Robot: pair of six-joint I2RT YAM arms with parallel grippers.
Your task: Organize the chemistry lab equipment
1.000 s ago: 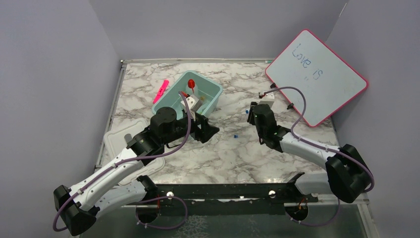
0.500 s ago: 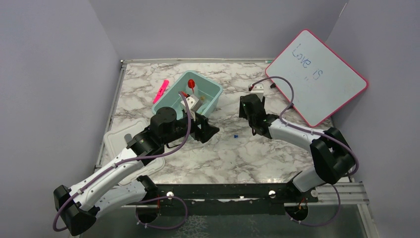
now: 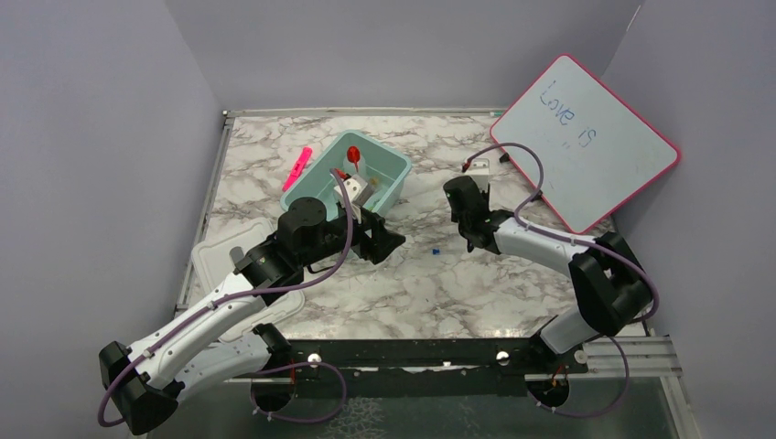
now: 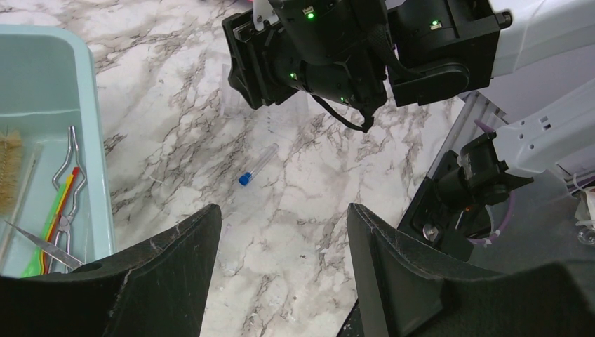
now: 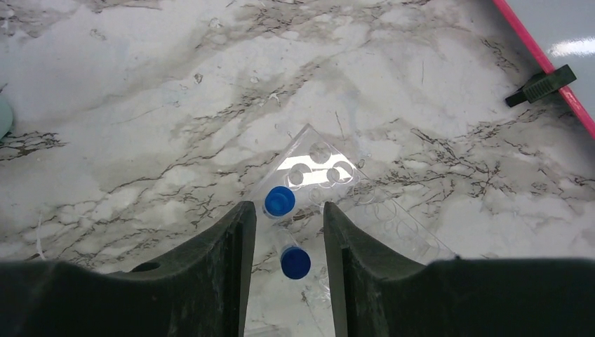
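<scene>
My right gripper [image 3: 458,203] [image 5: 285,208] is open, pointing down over a clear rack [image 5: 326,168]. One blue-capped tube [image 5: 279,201] stands in the rack just ahead of the fingertips. A second blue-capped tube [image 5: 295,262] stands between the fingers, touching neither. My left gripper [image 3: 389,240] [image 4: 282,210] is open and empty above the marble table. A third blue-capped tube [image 4: 256,165] [image 3: 436,248] lies on the table ahead of it. The teal bin [image 3: 389,165] [image 4: 91,140] holds the red-bulbed dropper [image 3: 352,153], metal tongs [image 4: 67,172], green-handled tool [image 4: 49,221] and tan brush [image 4: 8,168].
A pink marker [image 3: 297,167] lies left of the bin. The pink-framed whiteboard [image 3: 586,137] leans at the back right, its black foot [image 5: 540,86] near the rack. A white lid [image 3: 215,265] lies under my left arm. Grey walls close in the table.
My right gripper has turned and come down a little over the rack; its elbow swung in. The left arm has not moved.
</scene>
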